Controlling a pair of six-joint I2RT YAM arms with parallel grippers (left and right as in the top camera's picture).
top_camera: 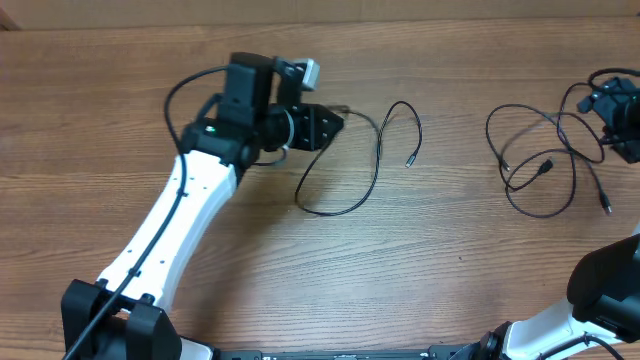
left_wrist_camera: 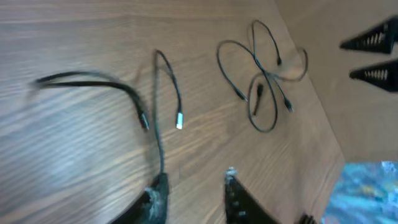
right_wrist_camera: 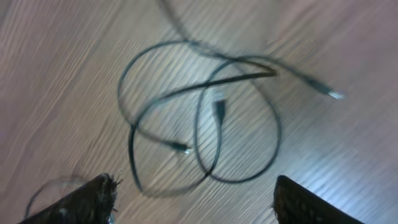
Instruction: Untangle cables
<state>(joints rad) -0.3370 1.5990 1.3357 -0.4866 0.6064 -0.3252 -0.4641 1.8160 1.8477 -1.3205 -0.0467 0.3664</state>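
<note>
One thin black cable (top_camera: 376, 172) lies loose in a wide loop at the table's middle. One of its ends is beside my left gripper (top_camera: 335, 122). In the left wrist view this cable (left_wrist_camera: 158, 112) runs up from the tip of the left finger. My left gripper (left_wrist_camera: 196, 177) is open, with bare wood between its fingers. A tangle of cables (top_camera: 540, 165) lies to the right, and also shows in the left wrist view (left_wrist_camera: 261, 81). My right gripper (top_camera: 618, 115) is just right of the tangle. In the right wrist view it (right_wrist_camera: 193, 186) is wide open and empty, near the tangle (right_wrist_camera: 205, 118).
The wooden table (top_camera: 450, 260) carries only the cables. My left arm (top_camera: 180, 220) reaches in from the lower left. The right arm's base (top_camera: 600, 300) is at the lower right. The right gripper's fingers (left_wrist_camera: 373, 56) show at the top right of the left wrist view.
</note>
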